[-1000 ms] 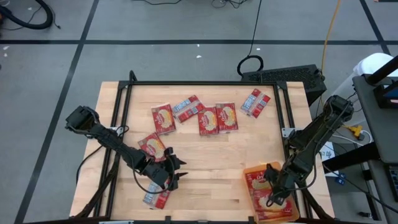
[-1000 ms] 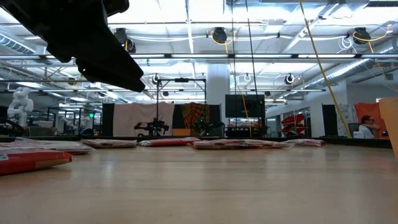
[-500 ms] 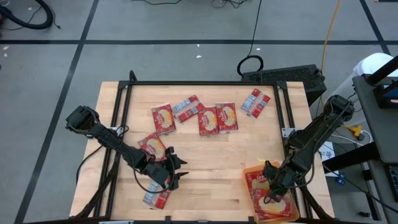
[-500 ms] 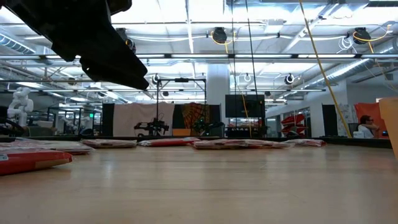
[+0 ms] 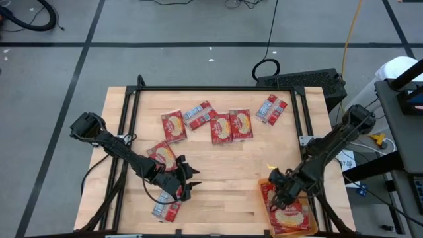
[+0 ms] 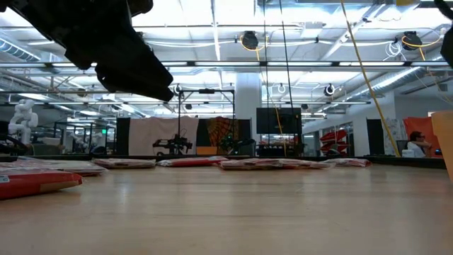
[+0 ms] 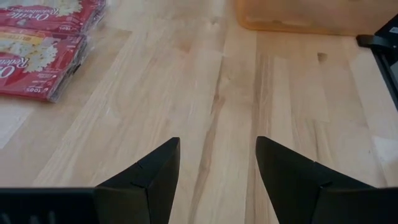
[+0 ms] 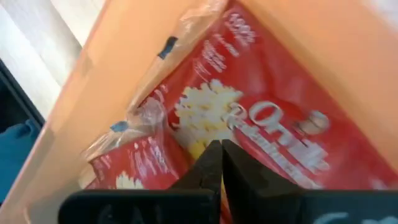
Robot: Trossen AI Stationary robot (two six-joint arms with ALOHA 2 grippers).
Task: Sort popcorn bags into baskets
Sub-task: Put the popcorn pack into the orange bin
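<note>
Several red popcorn bags lie flat on the wooden table (image 5: 218, 178): a group near the far edge (image 5: 221, 127), one beside the left arm (image 5: 162, 155), one at the near edge (image 5: 166, 210). The orange basket (image 5: 264, 192) sits at the near right with bags (image 5: 293, 215) lying flat in it. My left gripper (image 5: 182, 182) is open above bare wood (image 7: 214, 162), between the two near-left bags. My right gripper (image 5: 277, 192) is shut and stands over the basket's far left part, above a bag with a popcorn picture (image 8: 261, 124). My right gripper (image 8: 217, 152) points down at the top bag in the basket (image 8: 205, 118) with shut fingers. I cannot tell whether the fingertips touch the bag.
A black frame (image 5: 211, 88) borders the table's far side and both flanks. The low view shows the far row of bags (image 6: 269, 163), one red bag at the near left (image 6: 35, 183) and the basket's wall (image 6: 447, 142). Bare wood lies between the two grippers.
My right gripper has moved over the basket from its near part toward its far left corner. The bags in the basket show more fully now. My left arm has kept almost still.
</note>
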